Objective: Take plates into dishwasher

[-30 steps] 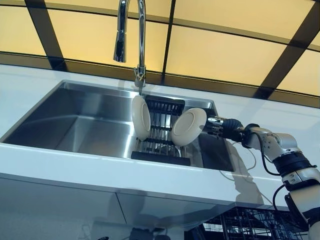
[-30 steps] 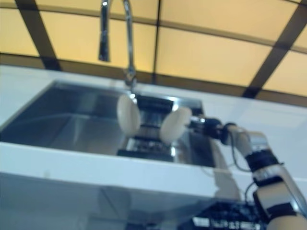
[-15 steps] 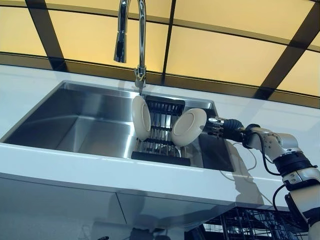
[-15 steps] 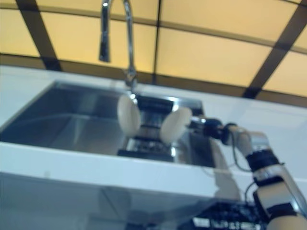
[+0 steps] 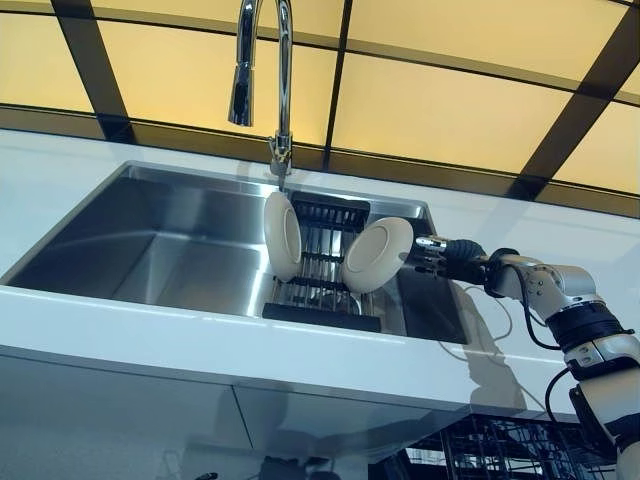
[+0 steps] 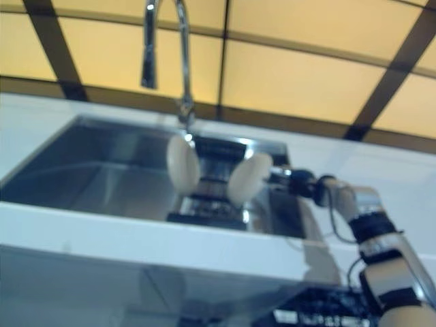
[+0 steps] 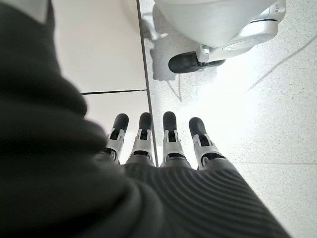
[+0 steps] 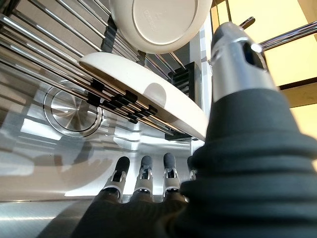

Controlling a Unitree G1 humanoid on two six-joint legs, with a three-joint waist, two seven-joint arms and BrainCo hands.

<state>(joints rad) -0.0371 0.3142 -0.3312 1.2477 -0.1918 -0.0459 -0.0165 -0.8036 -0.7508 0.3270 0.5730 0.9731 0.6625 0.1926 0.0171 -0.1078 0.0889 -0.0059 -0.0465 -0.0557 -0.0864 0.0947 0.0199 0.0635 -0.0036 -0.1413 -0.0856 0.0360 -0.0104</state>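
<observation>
Stainless steel sink basin (image 5: 150, 240) sunk in a white countertop (image 5: 120, 330); tall chrome gooseneck faucet (image 5: 262, 70) at its back rim. Black wire dish rack (image 5: 322, 270) sits across the right part of the basin. Below the counter at lower right, dark wire dishwasher rack (image 5: 500, 450), partly in view.

Two round cream plates stand on edge in the rack: left plate (image 5: 282, 235) nearly upright, right plate (image 5: 377, 254) tilted, leaning toward the right side.

Right hand (image 5: 440, 256) reaches in from the right, just beside the right plate's rim. In the right wrist view the fingers (image 8: 143, 173) lie straight and relaxed, thumb (image 8: 237, 64) raised apart, plate edge (image 8: 148, 94) running across just past the fingertips; nothing gripped yet.

Left hand (image 7: 158, 144) hangs low over pale floor tiles (image 7: 237, 109), fingers straight, empty, well apart from the sink.

Judgement: right hand is the nearer; the plate lies ahead of its fingers, so the grasp likely needs fingers and thumb closing across the rim.
</observation>
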